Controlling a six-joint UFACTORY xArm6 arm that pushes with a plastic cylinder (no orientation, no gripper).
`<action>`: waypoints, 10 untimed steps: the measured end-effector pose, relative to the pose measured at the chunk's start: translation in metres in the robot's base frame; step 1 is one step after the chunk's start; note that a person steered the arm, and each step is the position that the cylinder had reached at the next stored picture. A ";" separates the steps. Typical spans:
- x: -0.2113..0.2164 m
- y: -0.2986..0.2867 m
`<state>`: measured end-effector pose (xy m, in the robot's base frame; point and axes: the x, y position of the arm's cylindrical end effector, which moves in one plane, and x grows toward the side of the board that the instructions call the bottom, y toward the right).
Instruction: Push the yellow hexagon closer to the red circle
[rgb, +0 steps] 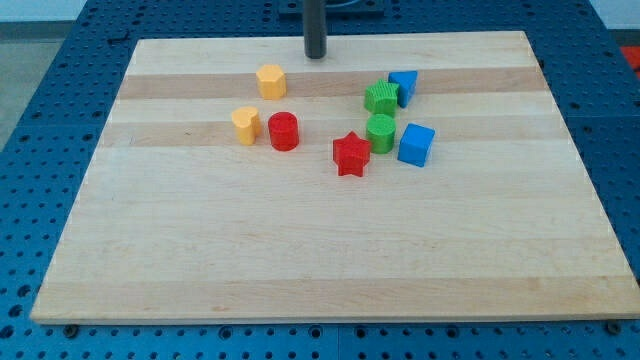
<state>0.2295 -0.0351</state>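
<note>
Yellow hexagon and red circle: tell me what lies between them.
Nothing: the camera view shows bare board between the yellow hexagon and the red circle. My tip stands toward the view's top right of the hexagon.

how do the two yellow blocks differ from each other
The yellow hexagon sits nearer the view's top, close to my tip; the other yellow block lies lower and to the view's left of it.

The hexagon stands apart from the red circle; the other yellow block sits right beside it.

The hexagon shows flat sides; the other block's outline looks different, though I cannot name it.

Both are the same yellow, similar in size, resting on the wooden board.
</note>
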 end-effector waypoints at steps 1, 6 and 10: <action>0.006 -0.010; 0.036 -0.058; 0.065 -0.043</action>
<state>0.2949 -0.0782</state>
